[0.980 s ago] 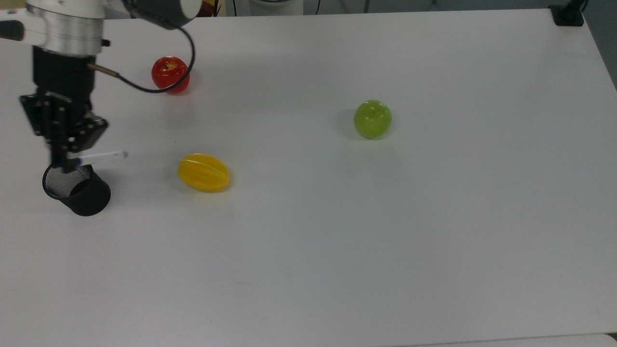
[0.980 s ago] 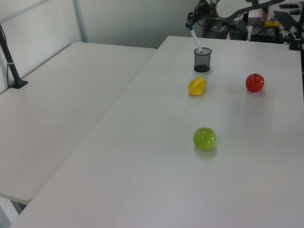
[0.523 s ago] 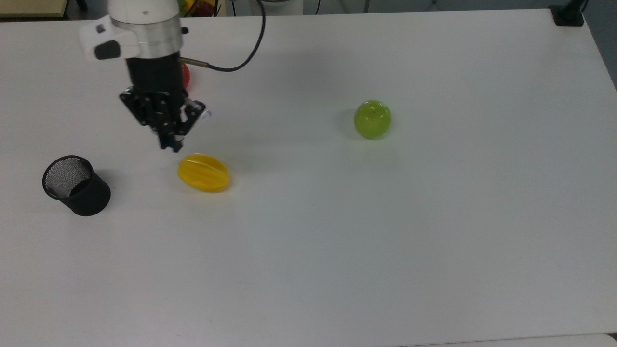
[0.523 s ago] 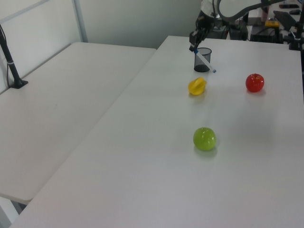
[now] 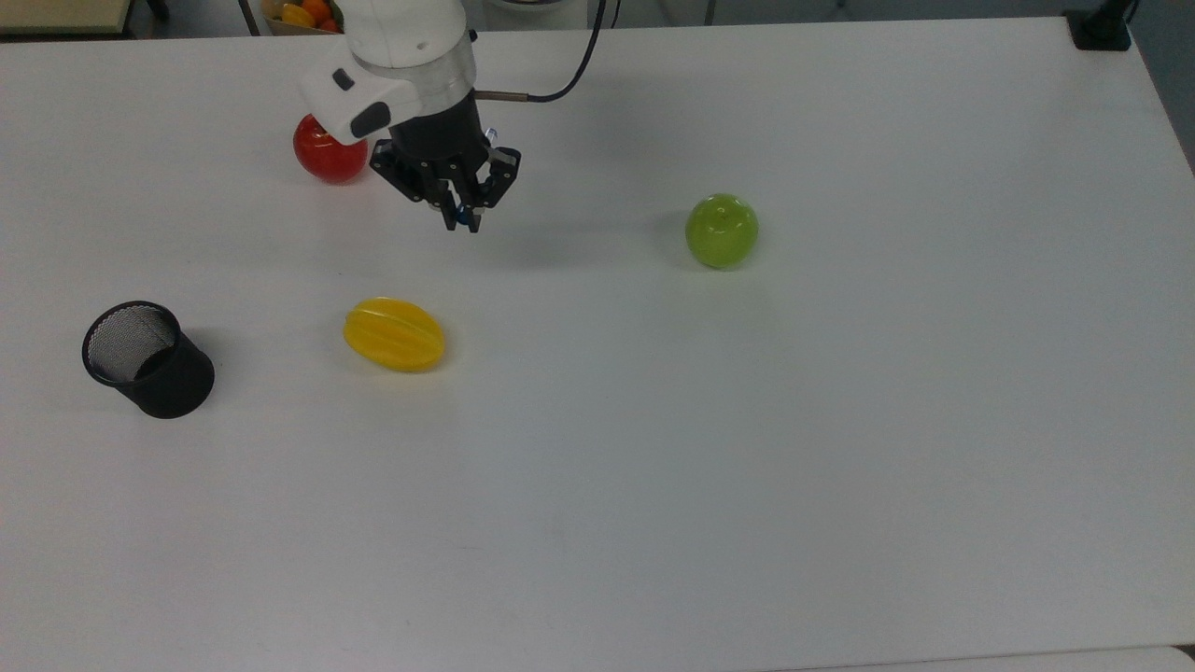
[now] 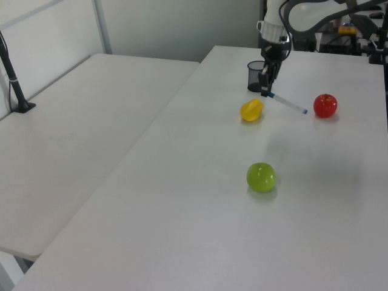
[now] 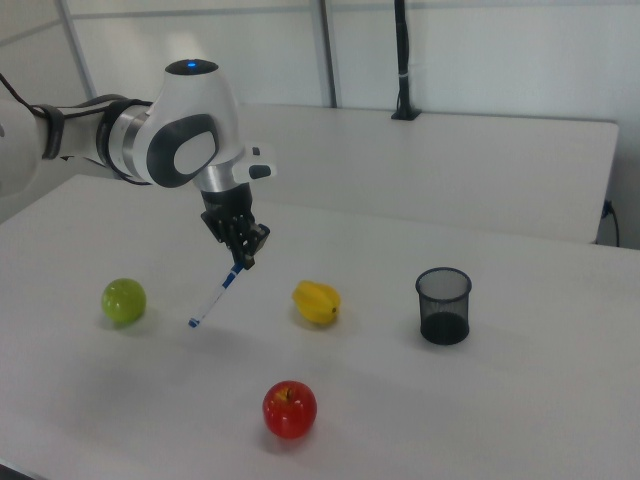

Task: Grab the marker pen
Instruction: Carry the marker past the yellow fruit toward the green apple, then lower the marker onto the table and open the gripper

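A: Above the counter [image 5: 840, 420], between the red fruit and the green one in the top view, what is the arm carrying?

B: The marker pen [image 7: 214, 296]. The jaws [image 7: 240, 259] are clamping its upper end, and the pen is hanging at a slant in the right view, its lower tip pointing down toward the counter without touching it.

A: So the taking is going well?

B: I am judging it nearly done. The pen is riding in the air, well apart from the black mesh cup [image 5: 147, 358], which is standing with nothing in it. What may be remaining is carrying it wherever it is wanted; the task sentence is not naming a place.

A: And the count?

B: One marker pen. One mesh cup. Three fruits: one red fruit [image 5: 327, 149], one yellow fruit [image 5: 394, 333], one green fruit [image 5: 721, 230]. All three are resting on the counter, well apart from each other.

A: Anything touching the pen besides the jaws?

B: Nothing, as far as I am seeing.
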